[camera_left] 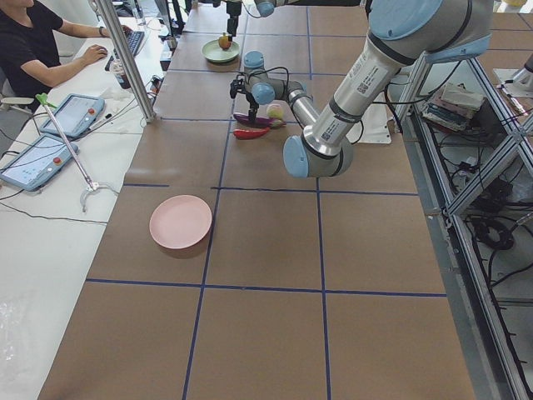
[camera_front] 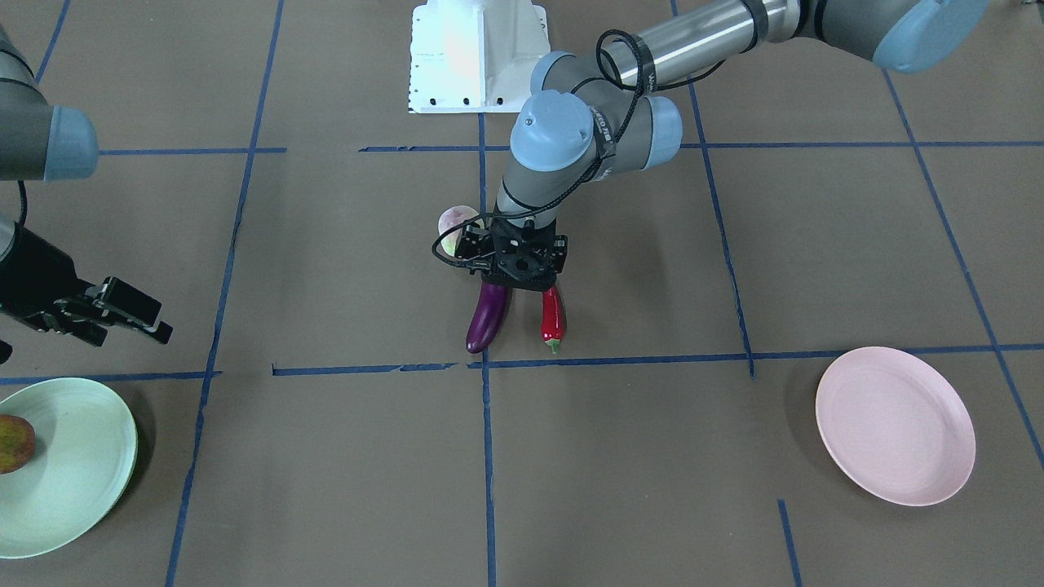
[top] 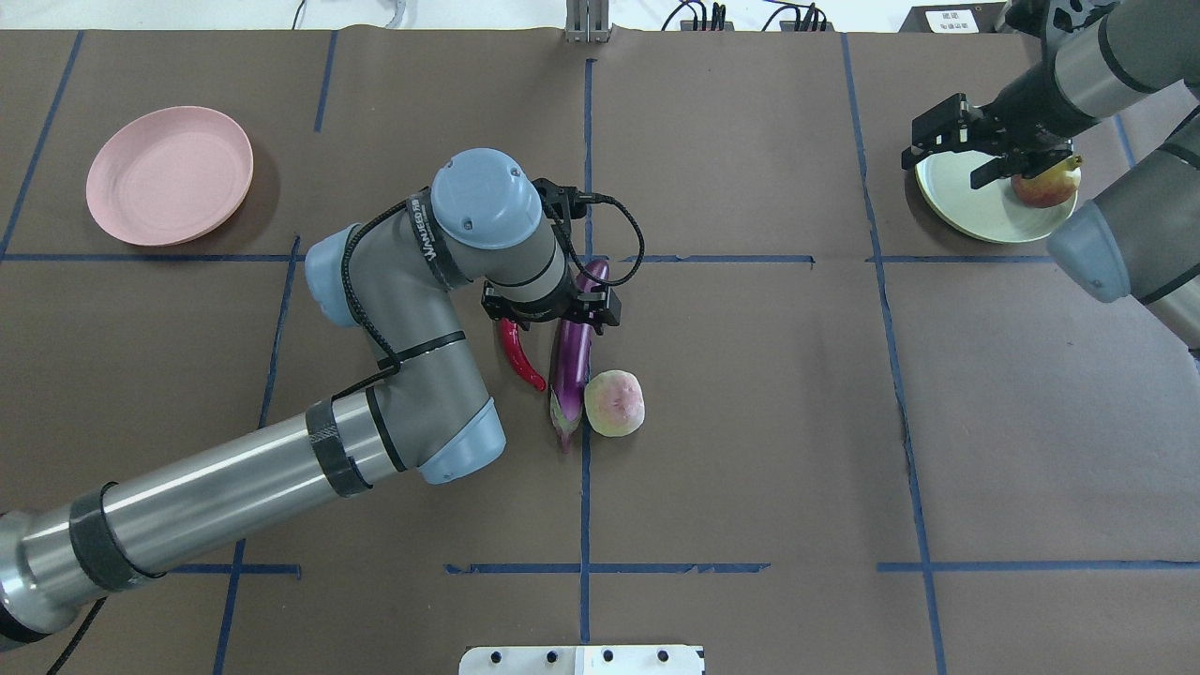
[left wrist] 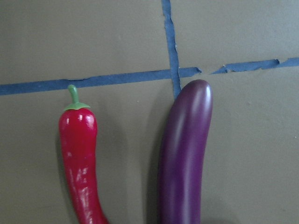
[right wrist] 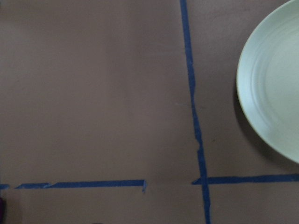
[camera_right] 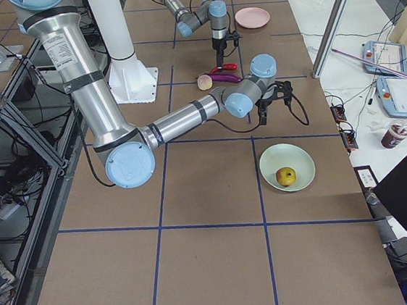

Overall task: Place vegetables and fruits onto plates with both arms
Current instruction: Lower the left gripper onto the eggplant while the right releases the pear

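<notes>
The purple eggplant (camera_front: 487, 318) (top: 572, 361) (left wrist: 184, 154) and the red chili pepper (camera_front: 553, 316) (top: 518, 354) (left wrist: 80, 158) lie side by side at the table's middle. The pale green, pink-blushed fruit (top: 614, 403) (camera_front: 457, 220) touches the eggplant's cap end. My left gripper (camera_front: 522, 281) (top: 548, 314) hangs low over these vegetables, with its fingers hidden under the wrist. The yellow-red fruit (top: 1045, 186) (camera_front: 12, 443) rests on the pale green plate (top: 966, 202) (camera_front: 81, 465) (right wrist: 275, 84). My right gripper (camera_front: 122, 318) (top: 956, 145) is open and empty, just beside that plate. The pink plate (camera_front: 895, 424) (top: 169, 173) holds nothing.
The white base block (camera_front: 477, 57) (top: 581, 659) stands at the robot's edge of the table. Blue tape lines cross the brown table cover. An operator (camera_left: 33, 42) sits at a side table with tablets (camera_left: 71, 112) beyond the table's far side.
</notes>
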### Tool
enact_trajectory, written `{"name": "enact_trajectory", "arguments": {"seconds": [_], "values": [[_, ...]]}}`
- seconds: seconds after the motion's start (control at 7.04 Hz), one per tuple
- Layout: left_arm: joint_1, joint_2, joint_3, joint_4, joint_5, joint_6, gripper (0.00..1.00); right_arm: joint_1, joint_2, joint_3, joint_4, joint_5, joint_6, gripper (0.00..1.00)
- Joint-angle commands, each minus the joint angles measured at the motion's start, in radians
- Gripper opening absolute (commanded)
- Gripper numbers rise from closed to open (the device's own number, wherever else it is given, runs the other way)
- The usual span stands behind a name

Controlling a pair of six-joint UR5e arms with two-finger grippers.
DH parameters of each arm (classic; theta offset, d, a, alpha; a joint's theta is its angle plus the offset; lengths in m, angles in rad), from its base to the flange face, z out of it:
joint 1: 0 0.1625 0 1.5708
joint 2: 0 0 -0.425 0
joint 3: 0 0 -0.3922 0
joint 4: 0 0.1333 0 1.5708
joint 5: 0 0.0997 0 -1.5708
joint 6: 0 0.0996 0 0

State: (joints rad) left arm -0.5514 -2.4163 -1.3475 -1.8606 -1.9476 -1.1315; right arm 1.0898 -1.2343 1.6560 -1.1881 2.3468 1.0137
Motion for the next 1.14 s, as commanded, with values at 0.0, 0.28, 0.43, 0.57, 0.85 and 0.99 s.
{"name": "enact_trajectory", "arguments": {"seconds": [0.0,0.28,0.43,0.57,0.85,0.99], "values": [[0.031,-0.02,0.068,-0.052,0.039,-0.03,0.94,-0.072,-0.048,0.127,-0.001,0.003,0.118,1.0],[0.036,-0.023,0.07,-0.054,0.05,-0.06,0.42,-0.122,-0.048,0.159,-0.001,-0.017,0.193,1.0],[0.036,-0.023,0.07,-0.054,0.05,-0.077,0.18,-0.126,-0.051,0.165,-0.001,-0.017,0.195,1.0],[0.031,-0.026,0.062,-0.06,0.05,-0.089,0.02,-0.152,-0.05,0.165,-0.001,-0.02,0.197,1.0],[-0.1,-0.005,-0.01,-0.089,0.049,-0.129,0.02,-0.342,0.021,0.189,-0.001,-0.165,0.375,1.0],[-0.17,0.085,-0.078,-0.089,0.049,-0.125,0.02,-0.437,0.048,0.195,-0.004,-0.27,0.46,1.0]]}}
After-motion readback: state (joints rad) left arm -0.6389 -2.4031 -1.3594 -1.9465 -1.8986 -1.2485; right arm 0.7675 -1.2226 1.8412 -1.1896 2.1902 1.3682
